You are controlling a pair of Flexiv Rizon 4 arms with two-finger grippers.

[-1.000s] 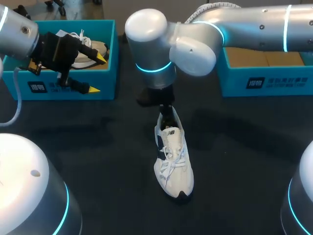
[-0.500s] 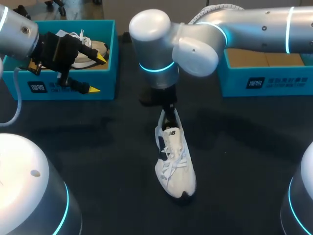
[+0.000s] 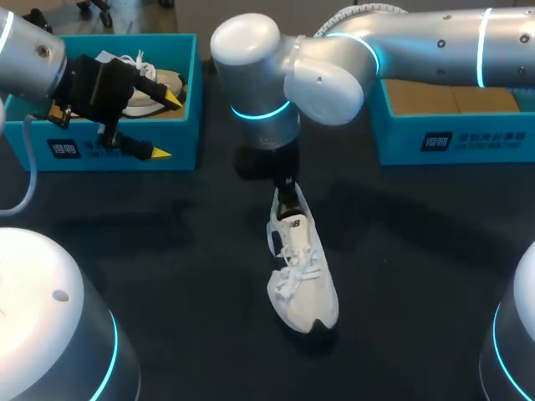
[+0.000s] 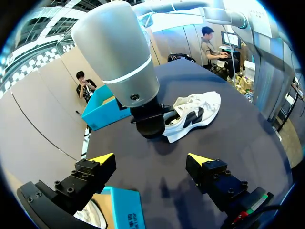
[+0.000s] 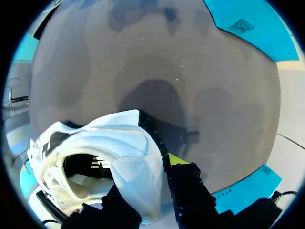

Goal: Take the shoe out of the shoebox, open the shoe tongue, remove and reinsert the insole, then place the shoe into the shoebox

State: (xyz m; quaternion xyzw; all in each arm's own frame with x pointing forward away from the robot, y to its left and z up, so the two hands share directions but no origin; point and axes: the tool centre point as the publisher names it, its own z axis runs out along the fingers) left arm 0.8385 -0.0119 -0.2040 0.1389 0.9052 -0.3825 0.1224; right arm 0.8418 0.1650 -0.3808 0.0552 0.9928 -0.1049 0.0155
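Note:
A white shoe (image 3: pixel 301 267) with a dark side patch lies on the black table, toe toward the front edge. My right gripper (image 3: pixel 287 196) comes down on its heel. In the right wrist view the shoe's heel wall (image 5: pixel 124 157) stands between the fingers of my right gripper (image 5: pixel 150 174), with one yellow fingertip (image 5: pixel 177 159) outside it and the other finger hidden inside the shoe. My left gripper (image 3: pixel 165 125) hangs open over the left blue shoebox (image 3: pixel 125 154), holding nothing. The left wrist view shows my left gripper (image 4: pixel 151 158) open, with the shoe (image 4: pixel 198 112) well ahead of it.
A second white shoe (image 3: pixel 155 88) lies inside the left shoebox. Another blue box (image 3: pixel 468 142) with a brown inside stands at the back right. My right arm's thick wrist (image 3: pixel 255 75) stands over the table's middle.
My right gripper has closed on the shoe's heel. The shoe has shifted slightly, its toe moving right. The left arm has not moved.

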